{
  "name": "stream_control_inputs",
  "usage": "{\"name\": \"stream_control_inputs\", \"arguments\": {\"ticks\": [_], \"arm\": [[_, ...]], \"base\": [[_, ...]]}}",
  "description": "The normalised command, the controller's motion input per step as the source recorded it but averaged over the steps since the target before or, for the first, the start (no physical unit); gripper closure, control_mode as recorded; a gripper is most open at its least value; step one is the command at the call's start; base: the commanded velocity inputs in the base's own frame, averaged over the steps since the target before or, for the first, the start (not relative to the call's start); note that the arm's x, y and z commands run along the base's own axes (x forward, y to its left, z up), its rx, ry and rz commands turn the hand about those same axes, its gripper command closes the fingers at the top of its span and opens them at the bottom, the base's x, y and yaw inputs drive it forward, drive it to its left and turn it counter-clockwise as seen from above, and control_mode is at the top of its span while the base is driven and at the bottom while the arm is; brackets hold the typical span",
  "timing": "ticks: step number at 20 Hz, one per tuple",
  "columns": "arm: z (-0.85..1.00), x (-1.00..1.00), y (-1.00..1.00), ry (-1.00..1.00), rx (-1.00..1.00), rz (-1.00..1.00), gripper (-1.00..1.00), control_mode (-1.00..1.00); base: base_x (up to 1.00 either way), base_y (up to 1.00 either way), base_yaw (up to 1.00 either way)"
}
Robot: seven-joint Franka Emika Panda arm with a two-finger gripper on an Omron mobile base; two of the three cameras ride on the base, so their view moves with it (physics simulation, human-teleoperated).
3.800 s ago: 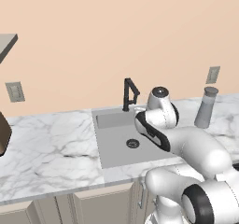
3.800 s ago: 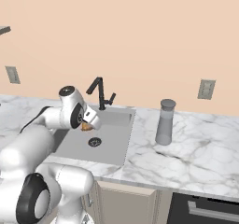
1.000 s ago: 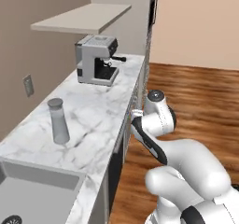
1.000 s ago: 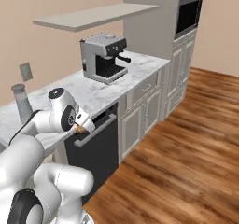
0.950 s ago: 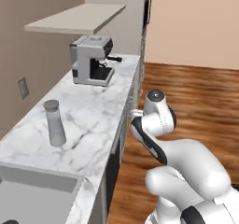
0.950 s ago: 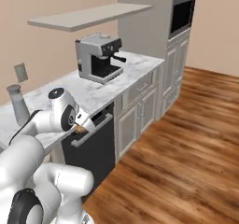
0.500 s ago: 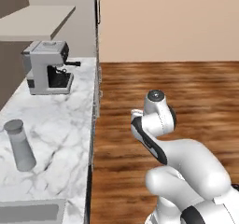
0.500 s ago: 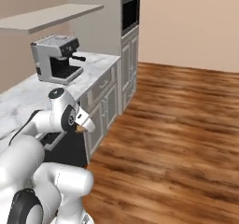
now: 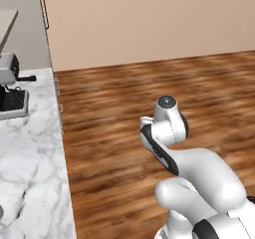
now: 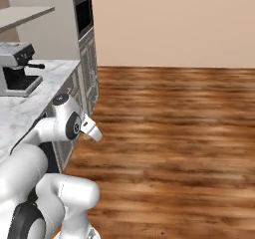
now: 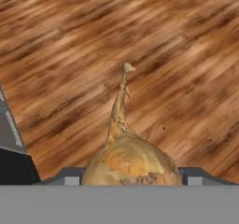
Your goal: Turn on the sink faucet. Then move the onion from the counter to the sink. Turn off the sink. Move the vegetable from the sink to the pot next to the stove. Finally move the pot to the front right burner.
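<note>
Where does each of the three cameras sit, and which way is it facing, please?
Left base view: behind the arm's left, facing wood floor past the counter; white arm lower right.
Right base view: behind its right, same floor, counter and coffee machine; arm lower left.
Hand view: on the hand, looking along the gripper at the held onion above floor.

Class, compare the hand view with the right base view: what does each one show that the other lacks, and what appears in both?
Hand view alone: the onion, golden-brown with its thin stem tip, held between the end effector fingers. Right base view alone: the coffee machine on the marble counter, the tall cabinet with a built-in oven, the beige wall and the white arm. Both: the wooden floor.
</note>
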Motion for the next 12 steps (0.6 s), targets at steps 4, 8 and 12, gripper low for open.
{"name": "stream_control_inputs", "arguments": {"ticks": [4, 8, 12], "arm": [[0.0, 0.0, 0.0, 0.0, 0.0, 0.0, 1.0, 1.0], [0.0, 0.0, 0.0, 0.0, 0.0, 0.0, 1.0, 1.0], [0.0, 0.0, 0.0, 0.0, 0.0, 0.0, 1.0, 1.0]], "base": [[0.06, 0.0, -0.45], [0.12, 0.0, -0.44], [0.17, 0.0, -0.43]]}}
